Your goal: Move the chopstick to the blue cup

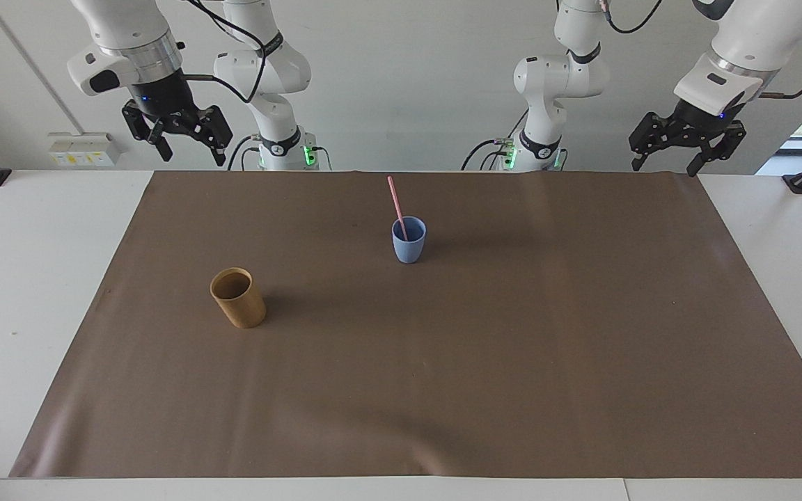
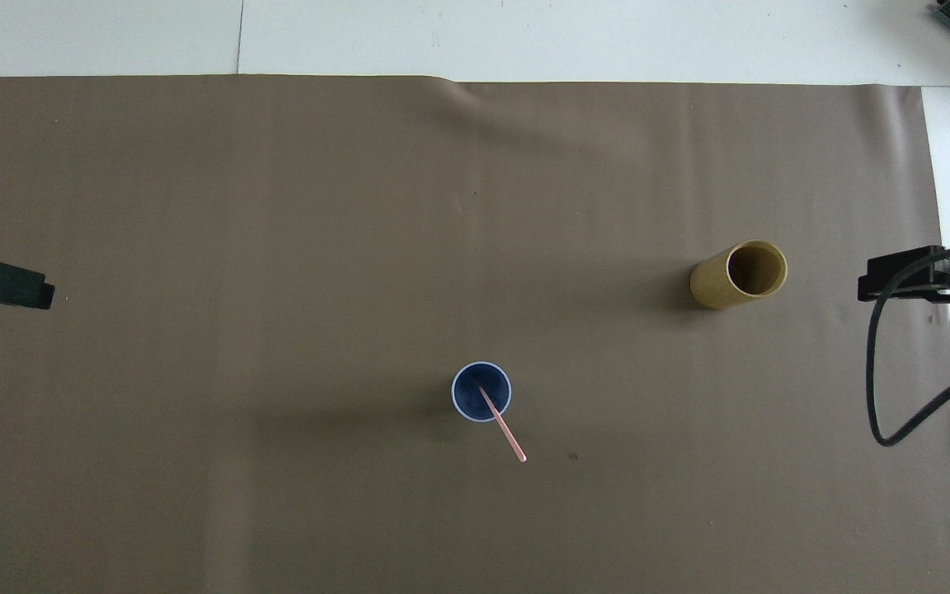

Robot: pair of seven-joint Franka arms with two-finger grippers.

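The blue cup (image 1: 409, 245) (image 2: 482, 394) stands upright on the brown mat, midway between the two arms' ends. A thin pink chopstick (image 1: 395, 200) (image 2: 506, 433) stands in it, leaning toward the robots, its upper half above the rim. My right gripper (image 1: 192, 152) (image 2: 895, 280) hangs open and empty, high over the mat's side at the right arm's end. My left gripper (image 1: 664, 167) (image 2: 5, 285) hangs open and empty over the mat's side at the left arm's end. Both are well apart from the cup.
A tan-brown cylindrical cup (image 1: 237, 299) (image 2: 737, 276) stands empty on the brown mat (image 1: 484, 362), farther from the robots than the blue cup and toward the right arm's end. A black cable (image 2: 883, 388) loops down from the right arm.
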